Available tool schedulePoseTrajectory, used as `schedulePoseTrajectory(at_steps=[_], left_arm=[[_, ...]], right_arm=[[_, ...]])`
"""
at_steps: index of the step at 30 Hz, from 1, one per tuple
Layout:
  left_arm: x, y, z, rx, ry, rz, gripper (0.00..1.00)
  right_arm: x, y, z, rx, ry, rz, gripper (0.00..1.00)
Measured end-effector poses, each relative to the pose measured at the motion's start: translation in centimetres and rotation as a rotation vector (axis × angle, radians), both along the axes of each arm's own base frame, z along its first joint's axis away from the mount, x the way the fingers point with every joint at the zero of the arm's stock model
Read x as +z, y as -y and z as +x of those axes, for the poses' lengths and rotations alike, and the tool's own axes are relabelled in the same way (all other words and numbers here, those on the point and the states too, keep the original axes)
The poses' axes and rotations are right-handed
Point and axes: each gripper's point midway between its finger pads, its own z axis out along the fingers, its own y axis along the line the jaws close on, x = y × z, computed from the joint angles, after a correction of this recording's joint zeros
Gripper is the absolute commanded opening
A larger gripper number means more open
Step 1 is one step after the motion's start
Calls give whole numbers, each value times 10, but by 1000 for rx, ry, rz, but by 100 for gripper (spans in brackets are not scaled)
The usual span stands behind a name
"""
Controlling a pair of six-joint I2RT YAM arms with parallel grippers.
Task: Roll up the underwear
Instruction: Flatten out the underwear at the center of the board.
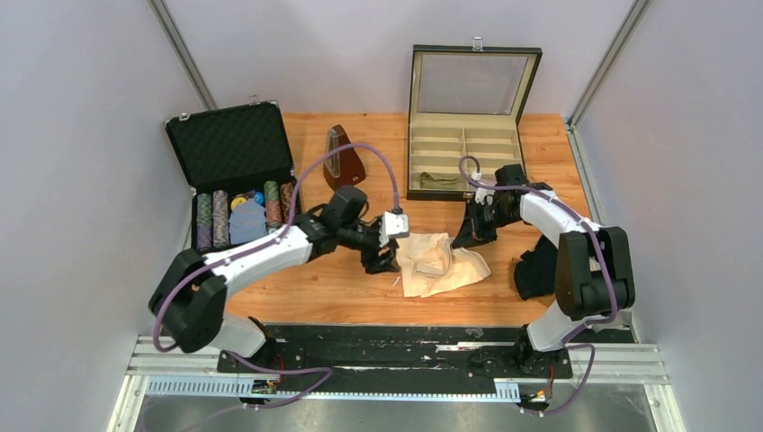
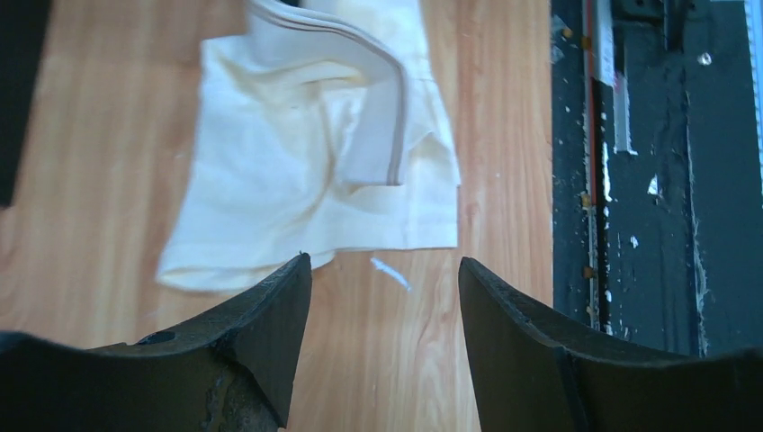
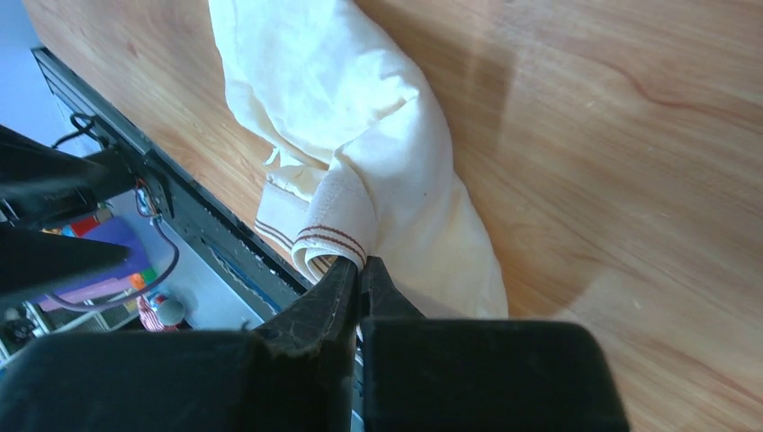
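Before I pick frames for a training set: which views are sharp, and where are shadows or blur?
Top external: evenly lit and sharp throughout. Left wrist: the cream underwear looks slightly soft toward its top edge, jaws dark in the foreground. Right wrist: cloth brightly lit, jaws nearly black, a shadow band across the table.

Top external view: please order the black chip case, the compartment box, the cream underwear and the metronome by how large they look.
1. The black chip case and the compartment box look too alike in size to rank.
2. The cream underwear.
3. The metronome, clearly the smallest.
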Motion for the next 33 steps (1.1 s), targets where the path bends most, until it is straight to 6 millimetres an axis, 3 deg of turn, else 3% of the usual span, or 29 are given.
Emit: schedulePoseTrajectory(at_steps=[3, 8, 16, 27, 31, 33], left_arm=[[-28, 21, -20, -119, -31, 27, 73], [-58, 44, -32, -217, 3, 51, 72], [-71, 65, -20, -252, 165, 62, 62], [-66, 72, 0, -224, 274, 69, 32], [-66, 75, -3, -249, 262, 61, 17], [-67, 77, -5, -266, 254, 54, 4]], right_arm=[[0, 6, 6, -43, -2, 7, 0], [-2, 19, 10, -119, -32, 20, 0], [0, 21, 12, -153, -49, 42, 0], [1, 20, 13, -158, -52, 53, 0], [1, 20, 13, -158, -51, 52, 0], [-1, 20, 12, -158, -51, 52, 0]])
